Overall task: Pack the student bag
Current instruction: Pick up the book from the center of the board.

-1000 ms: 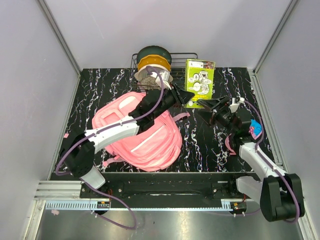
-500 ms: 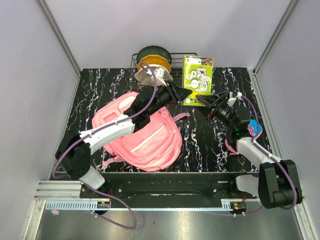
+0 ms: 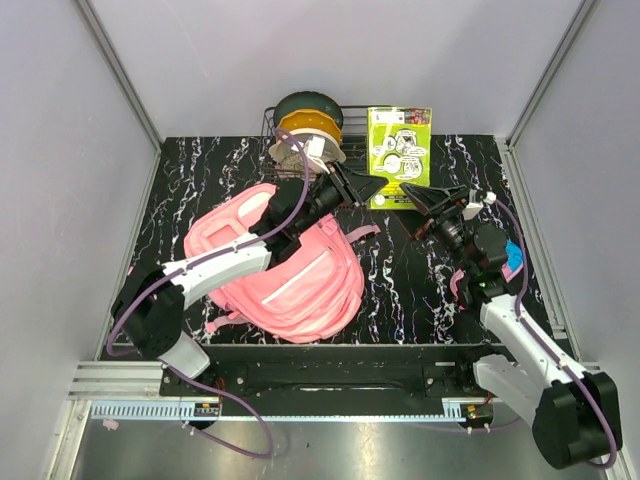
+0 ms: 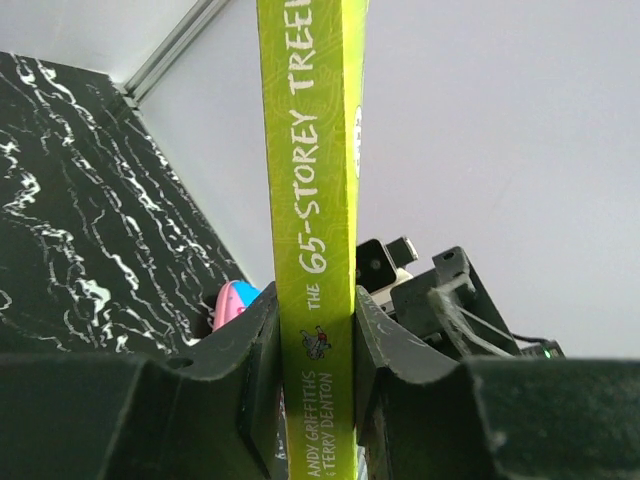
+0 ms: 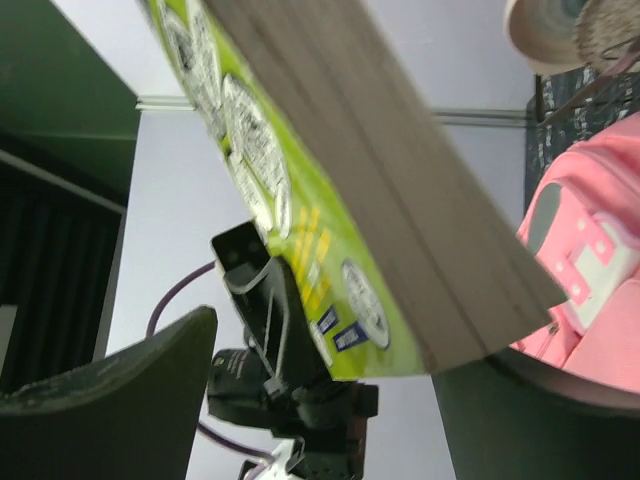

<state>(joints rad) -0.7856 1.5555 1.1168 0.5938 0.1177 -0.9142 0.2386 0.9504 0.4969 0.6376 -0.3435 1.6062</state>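
The student bag [image 3: 290, 270], a big soft pink backpack, lies flat on the left half of the table and shows at the right edge of the right wrist view [image 5: 590, 290]. My left gripper [image 3: 372, 188] is shut on the lower edge of a lime-green book [image 3: 399, 150], which it holds upright above the table. In the left wrist view the book's spine [image 4: 315, 200] is pinched between both pads of that gripper [image 4: 315, 330]. My right gripper [image 3: 420, 195] is open just right of the book's lower corner. Its wide jaws [image 5: 330, 390] straddle the book's page edge [image 5: 400, 200] without touching.
A wire rack [image 3: 272, 118] with bowls stands at the back, just behind the left gripper. A small pink pencil case with a blue end [image 3: 512, 258] lies under the right forearm. Grey walls enclose the black marbled table [image 3: 200, 185].
The left gripper has lifted the book higher and farther back, standing it more upright. The right gripper has moved up beside the book's lower right corner.
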